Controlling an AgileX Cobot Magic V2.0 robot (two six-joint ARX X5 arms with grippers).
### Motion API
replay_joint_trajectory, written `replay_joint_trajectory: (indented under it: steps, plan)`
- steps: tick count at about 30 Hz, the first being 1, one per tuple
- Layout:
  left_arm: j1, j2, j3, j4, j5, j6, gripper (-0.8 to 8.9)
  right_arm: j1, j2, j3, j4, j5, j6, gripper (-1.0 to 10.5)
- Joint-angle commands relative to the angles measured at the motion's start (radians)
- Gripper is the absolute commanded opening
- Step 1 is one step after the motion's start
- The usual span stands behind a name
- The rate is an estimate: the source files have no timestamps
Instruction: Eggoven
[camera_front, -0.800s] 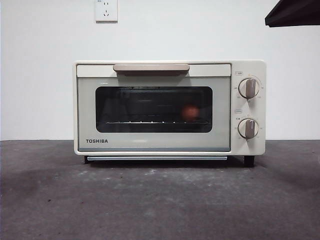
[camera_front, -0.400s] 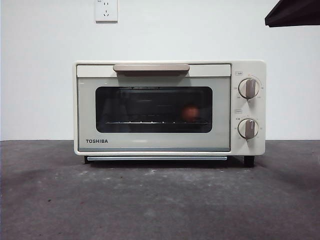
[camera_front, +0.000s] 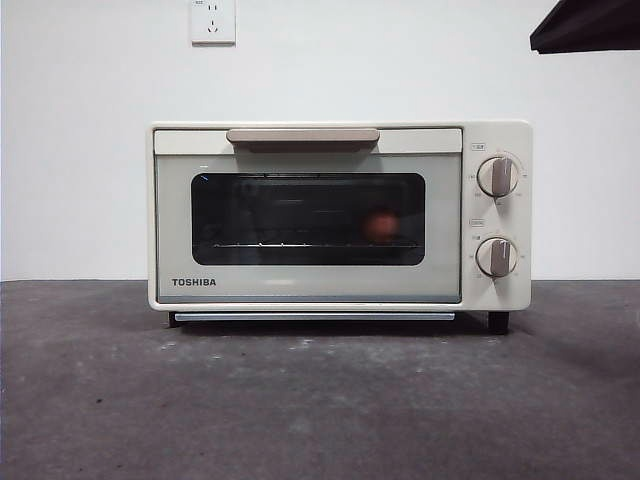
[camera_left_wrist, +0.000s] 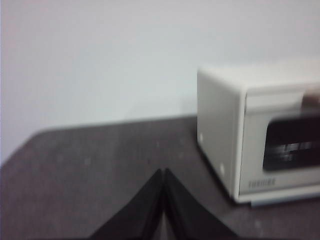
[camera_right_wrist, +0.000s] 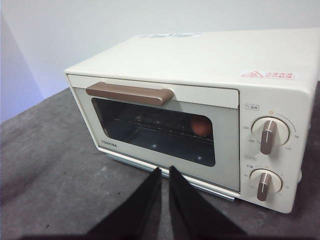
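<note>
While the oven (camera_front: 338, 215) stands shut on the rough grey table (camera_front: 320, 400), I hold both my arms back from it. It is a cream box with rounded corners, smooth and matte; a flat tan handle (camera_front: 302, 135) runs along the top of its door, and two round knobs (camera_front: 497, 176) with grey bars sit one above the other on its panel. Behind the dark glass window (camera_front: 307, 218) the egg (camera_front: 380, 225), small, smooth and reddish-brown, rests on the wire rack (camera_front: 300, 243), toward the knob side. My right gripper (camera_right_wrist: 165, 172) hangs in front of the door, apart from it, its black tapered jaws almost together and holding nothing. My left gripper (camera_left_wrist: 163, 173) floats beside the oven's plain side wall, jaws pressed together, empty. A white socket (camera_front: 212, 20) sits on the wall above.
</note>
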Motion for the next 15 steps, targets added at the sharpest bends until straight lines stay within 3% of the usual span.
replay_joint_trajectory:
  steps: [1,15]
  plan:
    - [0.003,-0.002,-0.030,-0.006,-0.003,0.006,0.08,0.006,0.002,-0.003,0.011,0.004,-0.008,0.0]
    - [0.002,-0.002,-0.133,-0.097,-0.003,-0.031,0.08,0.006,0.002,-0.003,0.011,0.004,-0.008,0.0]
